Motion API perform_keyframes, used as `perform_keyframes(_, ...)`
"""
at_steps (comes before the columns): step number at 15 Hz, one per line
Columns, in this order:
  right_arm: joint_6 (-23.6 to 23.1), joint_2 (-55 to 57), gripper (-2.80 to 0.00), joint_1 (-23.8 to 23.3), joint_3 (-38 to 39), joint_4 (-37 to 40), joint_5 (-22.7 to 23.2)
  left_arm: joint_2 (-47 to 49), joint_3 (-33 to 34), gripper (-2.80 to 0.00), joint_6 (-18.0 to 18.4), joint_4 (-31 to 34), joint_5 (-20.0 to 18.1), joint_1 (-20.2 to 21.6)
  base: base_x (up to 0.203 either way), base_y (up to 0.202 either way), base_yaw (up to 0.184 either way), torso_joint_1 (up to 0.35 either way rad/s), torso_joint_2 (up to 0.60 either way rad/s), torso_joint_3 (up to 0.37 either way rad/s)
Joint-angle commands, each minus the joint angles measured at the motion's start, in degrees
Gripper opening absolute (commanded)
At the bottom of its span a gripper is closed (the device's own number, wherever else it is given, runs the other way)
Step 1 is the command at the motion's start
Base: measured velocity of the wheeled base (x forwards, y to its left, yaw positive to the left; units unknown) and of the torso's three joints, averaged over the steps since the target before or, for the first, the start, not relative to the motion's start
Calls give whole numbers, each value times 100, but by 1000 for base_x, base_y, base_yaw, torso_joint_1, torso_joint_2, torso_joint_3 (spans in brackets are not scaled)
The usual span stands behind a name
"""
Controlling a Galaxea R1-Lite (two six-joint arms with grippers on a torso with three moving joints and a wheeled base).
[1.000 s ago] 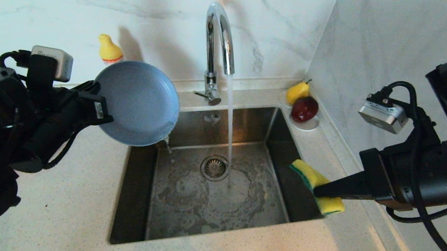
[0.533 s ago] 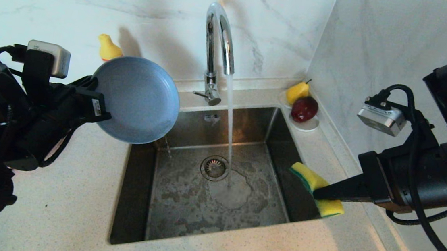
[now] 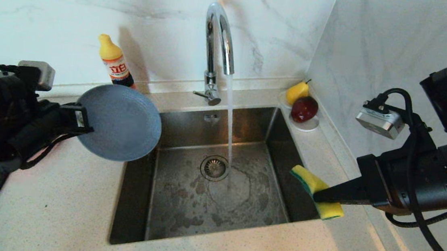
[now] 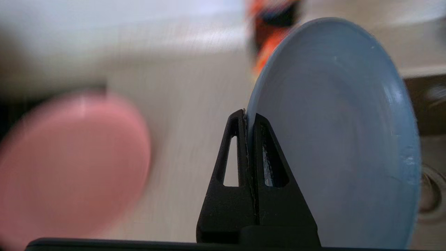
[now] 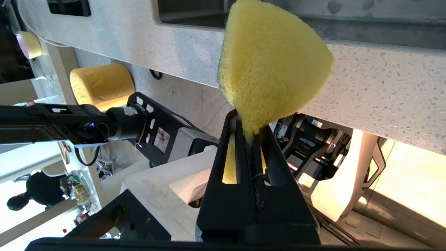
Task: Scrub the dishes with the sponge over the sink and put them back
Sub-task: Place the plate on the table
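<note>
Head view: speckled counter (image 3: 58, 208), marble wall (image 3: 56, 1).

You've swung the left claw (image 3: 82, 119) and its round matte light-blue plate (image 3: 120, 122) down and leftward off the sink's corner, tilting it flatter and uncovering the yellow-capped bottle (image 3: 115, 62) behind.

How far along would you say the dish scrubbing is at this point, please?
Midway at best. The left gripper holds the round light-blue plate by its rim over the counter at the steel sink's left edge. The right gripper holds the yellow sponge over the right edge, water running. A pink plate lies on the counter; its state is unclear.
</note>
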Motion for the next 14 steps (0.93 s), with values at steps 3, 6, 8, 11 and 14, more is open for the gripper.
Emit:
perform_keyframes(3,6,149,-280,-11,73,-311,2,-731,-447,-280,-1126,2310,-836,971,0,0,0,0,0,0)
perform_keyframes(6,-1,179,-280,-31,62,-435,6,-1061,-666,-280,-1745,3223,-1394,1546,0,0,0,0,0,0)
perform_keyframes(8,-4,236,-280,-39,51,-428,6,-1046,-619,-280,-1794,3359,-1438,1942,0,0,0,0,0,0)
perform_keyframes(11,-10,305,-280,-56,88,-437,-3,-1008,-464,-280,-1912,3504,-1623,2472,0,0,0,0,0,0)
perform_keyframes(14,-10,360,-280,-57,96,-437,-3,-1010,-284,-280,-2059,3506,-1755,2688,0,0,0,0,0,0)
